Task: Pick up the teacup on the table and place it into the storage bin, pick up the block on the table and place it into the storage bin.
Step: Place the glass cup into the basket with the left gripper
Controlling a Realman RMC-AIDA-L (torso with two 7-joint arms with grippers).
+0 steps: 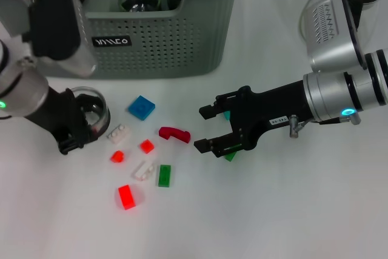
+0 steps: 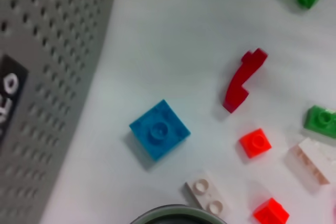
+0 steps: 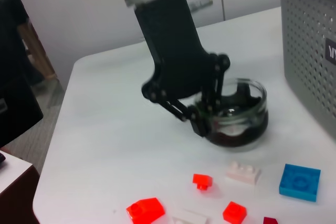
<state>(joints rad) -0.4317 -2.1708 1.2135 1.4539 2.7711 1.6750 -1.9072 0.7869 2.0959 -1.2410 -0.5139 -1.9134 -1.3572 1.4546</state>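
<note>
Left gripper [image 1: 82, 127] sits at the left middle of the head view, closed on the rim of the glass teacup [image 1: 91, 112], one finger inside the bowl and one outside; the right wrist view confirms this. The teacup appears to rest on or just above the white table [image 1: 273, 210], just below the front wall of the storage bin [image 1: 163, 40], which fills the upper centre of the frame. Two glass cups already lie inside the bin.

Right gripper [image 1: 209, 128] hovers at centre right, jaws wide apart and holding nothing. Its fingertips point toward the dark red curved block [image 1: 174, 133], which lies just beside them. A green block [image 1: 230, 156] and a teal piece are partly hidden under this gripper.

The remaining blocks are scattered at lower centre: blue block [image 1: 141, 107], white block [image 1: 119, 133], small red block [image 1: 147, 146], green flat block [image 1: 164, 175], large red block [image 1: 127, 196].

Risks, as judged:
- A rim grip on smooth glass may slip or let the teacup swing when lifted.
- The bin wall is tall and close; a low lift would strike it.
- The blocks lie crowded; the open right gripper could nudge neighbours or close on two.
- Both arms converging on the bin could collide.
</note>
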